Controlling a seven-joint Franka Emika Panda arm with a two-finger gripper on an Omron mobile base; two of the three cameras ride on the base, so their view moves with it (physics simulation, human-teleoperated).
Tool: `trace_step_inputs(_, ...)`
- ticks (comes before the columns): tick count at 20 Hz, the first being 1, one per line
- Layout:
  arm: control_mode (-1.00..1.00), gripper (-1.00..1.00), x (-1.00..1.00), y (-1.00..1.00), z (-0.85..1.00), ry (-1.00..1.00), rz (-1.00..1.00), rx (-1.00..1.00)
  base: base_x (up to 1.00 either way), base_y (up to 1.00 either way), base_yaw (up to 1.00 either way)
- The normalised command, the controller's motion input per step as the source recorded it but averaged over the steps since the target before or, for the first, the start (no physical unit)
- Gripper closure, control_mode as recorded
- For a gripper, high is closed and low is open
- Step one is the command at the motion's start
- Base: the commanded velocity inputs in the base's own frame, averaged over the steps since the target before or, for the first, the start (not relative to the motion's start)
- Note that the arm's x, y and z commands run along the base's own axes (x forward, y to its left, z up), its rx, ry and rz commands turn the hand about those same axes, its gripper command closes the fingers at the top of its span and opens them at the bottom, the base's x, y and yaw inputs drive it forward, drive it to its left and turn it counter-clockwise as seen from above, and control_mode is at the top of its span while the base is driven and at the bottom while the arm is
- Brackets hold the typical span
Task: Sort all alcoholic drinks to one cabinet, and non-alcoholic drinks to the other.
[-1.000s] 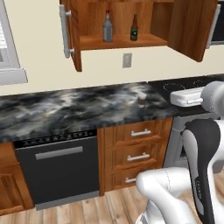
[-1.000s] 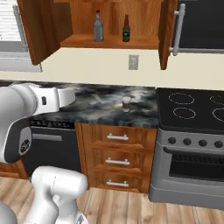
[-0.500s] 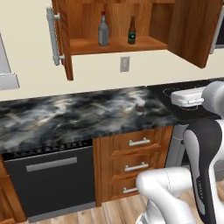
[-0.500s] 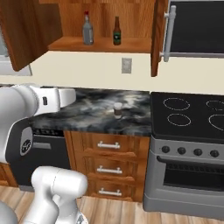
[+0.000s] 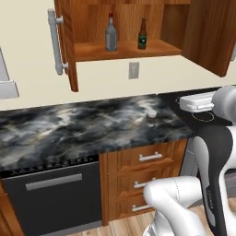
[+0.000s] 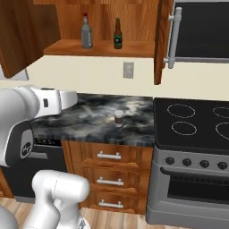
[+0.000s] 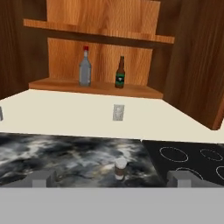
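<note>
From where I sit, my tool (image 7: 112, 178) is spread fully open with nothing between its fingertips (image 7: 40, 178), hovering well short of the near edge of the marbled black-and-grey tabletop (image 5: 69, 129). In the base views the white arm (image 6: 27, 112) reaches level toward that tabletop.

Below the tabletop I see a black dishwasher front (image 5: 53, 198) and, beside it, a stack of wooden drawers (image 6: 107, 172) with metal pulls.

On the tabletop, near its stove end, stands the short dark brown cup with a pale lid (image 5: 151, 118), upright and alone, well apart from the wall. In my hand view that cup (image 7: 120, 169) sits almost dead centre between my fingertips, far beyond them. To its side lies the black stovetop (image 6: 192, 123) with ring markings, above the grey oven (image 6: 192, 192).

Farther back, a pale outlet plate (image 5: 133, 70) is set in the cream wall.

Highest and farthest is the reddish-brown wall cabinet (image 5: 124, 48), both doors swung open; one door carries a long grey bar handle (image 5: 55, 41). On its lower shelf the grey glass bottle with a red cap (image 5: 110, 33) and the slimmer beer bottle with a green label (image 5: 142, 35) stand upright, near each other but apart.
</note>
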Motion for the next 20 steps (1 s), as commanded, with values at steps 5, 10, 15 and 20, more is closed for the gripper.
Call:
trace_step_inputs(5, 1.00, -1.00, 0.00, 0.00, 0.00, 0.00, 0.00, 0.00, 0.25, -0.05, 0.00)
trace_step_inputs(10, 1.00, -1.00, 0.00, 0.00, 0.00, 0.00, 0.00, 0.00, 0.32, -0.04, 0.00)
trace_step_inputs(15, 1.00, -1.00, 0.00, 0.00, 0.00, 0.00, 0.00, 0.00, 0.41, -0.03, 0.00)
trace_step_inputs(20, 1.00, -1.00, 0.00, 0.00, 0.00, 0.00, 0.00, 0.00, 0.36, -0.04, 0.00)
